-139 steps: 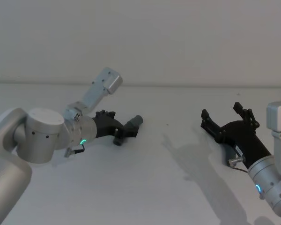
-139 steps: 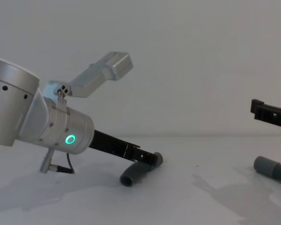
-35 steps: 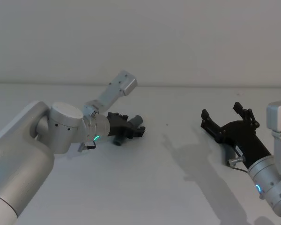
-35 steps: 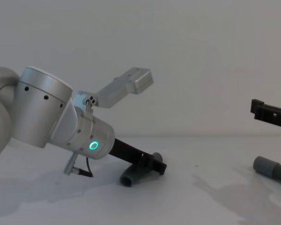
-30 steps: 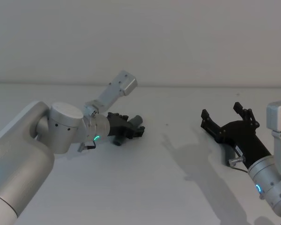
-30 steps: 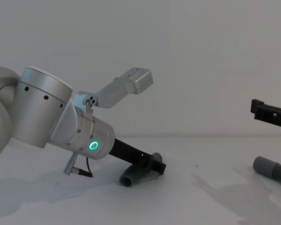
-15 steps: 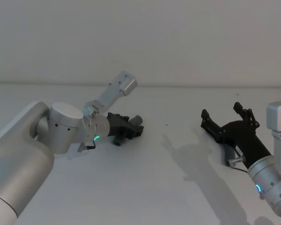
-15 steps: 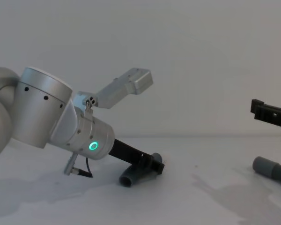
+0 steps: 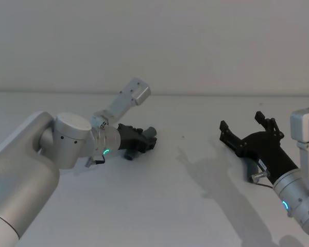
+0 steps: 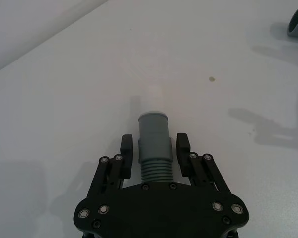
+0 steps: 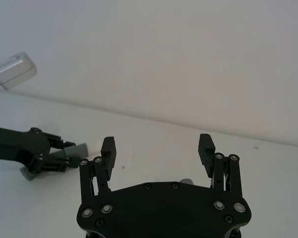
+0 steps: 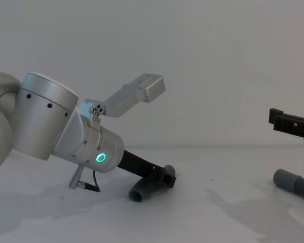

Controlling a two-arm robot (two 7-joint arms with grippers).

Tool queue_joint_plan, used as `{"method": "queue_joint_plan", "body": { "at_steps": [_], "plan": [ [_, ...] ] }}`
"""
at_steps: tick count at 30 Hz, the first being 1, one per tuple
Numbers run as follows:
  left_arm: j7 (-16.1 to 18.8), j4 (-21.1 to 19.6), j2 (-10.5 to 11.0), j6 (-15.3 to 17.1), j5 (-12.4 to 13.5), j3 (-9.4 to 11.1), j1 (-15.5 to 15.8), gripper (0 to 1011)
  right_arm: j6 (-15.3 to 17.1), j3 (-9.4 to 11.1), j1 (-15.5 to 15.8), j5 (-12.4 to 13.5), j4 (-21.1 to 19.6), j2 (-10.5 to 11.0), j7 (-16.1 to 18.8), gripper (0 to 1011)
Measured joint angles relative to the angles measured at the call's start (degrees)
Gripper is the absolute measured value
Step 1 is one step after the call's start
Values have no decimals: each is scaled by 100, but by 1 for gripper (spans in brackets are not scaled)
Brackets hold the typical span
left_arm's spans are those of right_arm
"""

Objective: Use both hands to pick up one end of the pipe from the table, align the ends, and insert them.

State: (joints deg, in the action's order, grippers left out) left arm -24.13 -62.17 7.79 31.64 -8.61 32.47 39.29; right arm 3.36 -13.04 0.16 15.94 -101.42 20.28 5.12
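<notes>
Left end effector (image 10: 154,148) is closing on the curved pipe (image 10: 154,145) on the table (image 9: 159,206); right end effector (image 11: 158,147) is held wide open.

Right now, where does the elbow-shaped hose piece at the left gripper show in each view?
Head view: the elbow hose piece is left of centre, at the left gripper.
Chest view: low, left of centre.
Left wrist view: picture centre, cuff pointing away.
Right wrist view: small, in the picture's lower left.
Shared landmark: the black left gripper, at the piece in every view.
</notes>
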Motion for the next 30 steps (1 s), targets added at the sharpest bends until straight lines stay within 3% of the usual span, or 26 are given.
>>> {"method": "queue_joint_plan", "body": {
  "at_steps": [12, 30],
  "plan": [
    [0, 0, 0, 0, 1, 0, 0, 440, 458, 94, -121, 15, -3, 231, 259, 1003],
    [0, 0, 0, -1, 0, 0, 0, 355, 1616, 299, -377, 254, 113, 338, 434, 1003]
  ]
}}
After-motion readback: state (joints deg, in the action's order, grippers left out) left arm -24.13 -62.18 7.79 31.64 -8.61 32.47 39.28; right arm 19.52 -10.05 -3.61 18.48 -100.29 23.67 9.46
